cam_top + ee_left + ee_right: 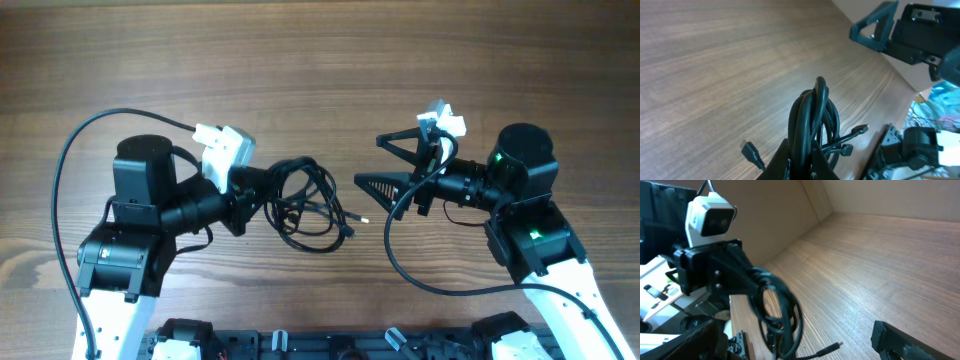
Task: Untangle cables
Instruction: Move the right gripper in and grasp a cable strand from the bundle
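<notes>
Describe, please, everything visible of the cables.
The cables are thin black rubbery-looking cords, bunched in overlapping tangled loops. The left gripper is shut on one side of the bunch. Loose ends with small plugs stick out; one tip looks metallic and points toward the open right gripper, which does not touch them. Whether the loops rest on the wooden table, I cannot tell.

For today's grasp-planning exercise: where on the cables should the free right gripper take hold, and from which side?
Probably the plug-tipped tail, from the right: it juts clear of the cables toward the open right gripper, while the left gripper pinches their far side.
</notes>
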`<state>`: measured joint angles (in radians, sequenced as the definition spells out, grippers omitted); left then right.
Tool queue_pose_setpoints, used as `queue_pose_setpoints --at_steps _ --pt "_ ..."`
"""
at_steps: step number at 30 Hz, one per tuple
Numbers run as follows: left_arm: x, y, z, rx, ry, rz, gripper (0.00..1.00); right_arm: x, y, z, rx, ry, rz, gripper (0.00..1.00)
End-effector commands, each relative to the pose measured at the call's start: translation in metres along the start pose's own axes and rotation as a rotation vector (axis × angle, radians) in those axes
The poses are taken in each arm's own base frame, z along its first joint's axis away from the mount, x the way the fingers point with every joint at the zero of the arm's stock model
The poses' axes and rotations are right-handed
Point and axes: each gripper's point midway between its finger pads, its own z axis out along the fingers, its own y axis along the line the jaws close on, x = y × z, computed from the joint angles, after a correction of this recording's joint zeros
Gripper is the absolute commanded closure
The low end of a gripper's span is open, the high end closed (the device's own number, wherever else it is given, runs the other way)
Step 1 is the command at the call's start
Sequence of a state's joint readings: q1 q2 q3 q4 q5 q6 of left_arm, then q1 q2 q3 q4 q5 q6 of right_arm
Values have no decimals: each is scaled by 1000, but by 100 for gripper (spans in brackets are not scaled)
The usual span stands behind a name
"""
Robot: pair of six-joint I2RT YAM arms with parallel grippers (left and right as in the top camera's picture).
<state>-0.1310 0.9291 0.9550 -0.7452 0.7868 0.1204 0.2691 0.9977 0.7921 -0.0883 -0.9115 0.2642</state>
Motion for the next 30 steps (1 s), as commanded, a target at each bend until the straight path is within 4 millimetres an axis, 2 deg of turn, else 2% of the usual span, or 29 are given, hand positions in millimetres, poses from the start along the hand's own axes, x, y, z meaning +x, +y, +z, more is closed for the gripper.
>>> queue_pose_setpoints --at_steps 1,6,7,10,13,16,18,21,22,24,26,27,29,30 --pt "-1 -24 -4 121 -6 66 96 -9 0 1 3 -12 -13 0" --pt "2 -21 2 138 19 36 96 2 3 6 -62 33 -6 0" --pt "2 -20 3 144 24 28 96 5 4 8 -84 47 3 4" --pt "5 -16 9 158 43 4 96 20 26 15 -234 93 -123 14" --pt "6 -23 13 231 59 -23 96 31 39 27 -287 107 -283 15" --pt "14 -30 24 270 105 -27 96 33 35 35 -244 101 -413 28" --pt "18 -36 29 295 130 -22 96 33 36 35 -249 94 -477 34" --pt "19 -38 31 303 138 -19 96 33 35 35 -249 86 -542 45" --pt "18 -38 31 303 134 -15 96 34 34 35 -248 86 -554 51" --pt "17 -38 31 303 130 -11 96 34 33 35 -244 86 -577 55" --pt "15 -38 32 303 121 -1 96 37 32 35 -246 92 -608 51" --pt "13 -38 32 302 114 -1 96 40 31 36 -247 101 -610 41" --pt "10 -42 31 327 102 9 96 44 27 39 -248 111 -605 42" --pt "9 -42 31 331 97 14 96 45 25 40 -249 116 -604 46"
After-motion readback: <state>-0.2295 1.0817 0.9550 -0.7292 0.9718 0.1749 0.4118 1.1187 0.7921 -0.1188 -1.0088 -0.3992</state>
